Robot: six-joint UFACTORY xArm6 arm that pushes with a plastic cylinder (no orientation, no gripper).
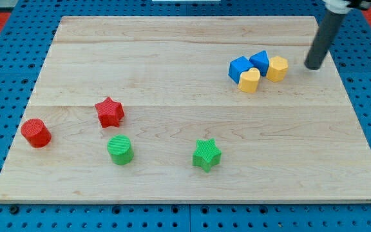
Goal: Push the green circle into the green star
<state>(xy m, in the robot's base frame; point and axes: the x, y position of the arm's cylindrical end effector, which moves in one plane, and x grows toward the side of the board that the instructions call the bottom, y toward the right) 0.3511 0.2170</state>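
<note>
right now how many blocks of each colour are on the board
red: 2, the red circle and red star
green: 2, the green circle and green star
blue: 2, blue blocks
yellow: 2, yellow blocks
total: 8

Dark rod slanting down from the view's top right, my tip (313,66) on the board

The surface (172,58) is pale wood with visible grain, smooth and matt. The green circle (119,150), green star (206,154) and red star (109,112) look like matt plastic with fine ridges. The rod (321,38) appears dark and matt.
</note>
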